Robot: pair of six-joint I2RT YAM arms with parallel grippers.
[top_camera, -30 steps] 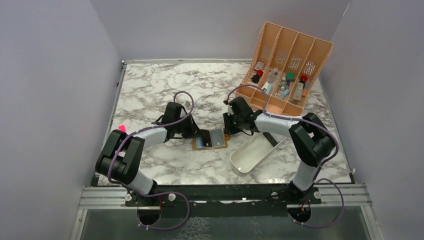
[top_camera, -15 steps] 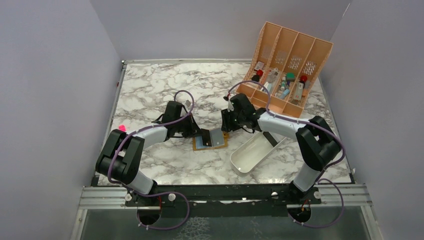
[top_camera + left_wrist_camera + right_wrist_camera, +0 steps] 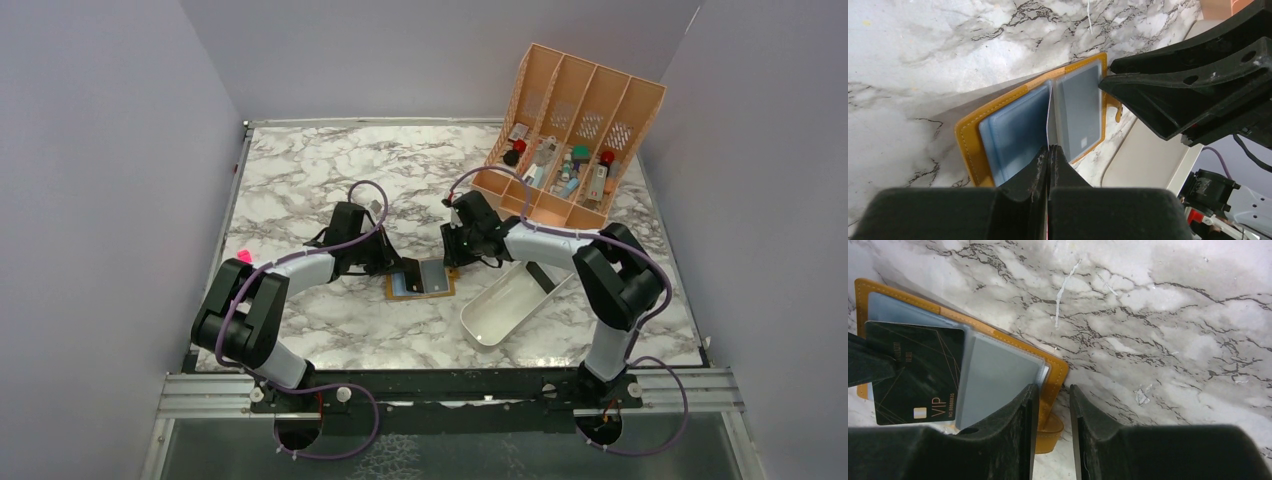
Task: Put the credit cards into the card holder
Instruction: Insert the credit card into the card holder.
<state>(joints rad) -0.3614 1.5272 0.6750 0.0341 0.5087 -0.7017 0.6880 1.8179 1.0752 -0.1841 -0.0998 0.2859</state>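
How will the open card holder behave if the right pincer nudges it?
Lying open on the smooth-looking marble table, the card holder would probably slide rather than tip. Its stitched cover looks soft and its clear sleeves thin, so it may flex or fold under a push. With the right pincer open beside its strap, a nudge might spin it.

Open card holder mid-worktop, one arm at each side.
The card holder [image 3: 421, 285] lies spread on the worktop [image 3: 300, 180]. The tray [image 3: 505, 305] sits just to its right and nearer, and the slotted organiser [image 3: 575, 110] stands behind at the far right corner. The left gripper [image 3: 403, 270] is at the holder's left edge, its fingers [image 3: 1035, 170] pinching a credit card [image 3: 918, 372] above the holder's middle. The right gripper [image 3: 455, 255] is over the right edge, the snap tab [image 3: 1049, 432] under the gap between its fingers.
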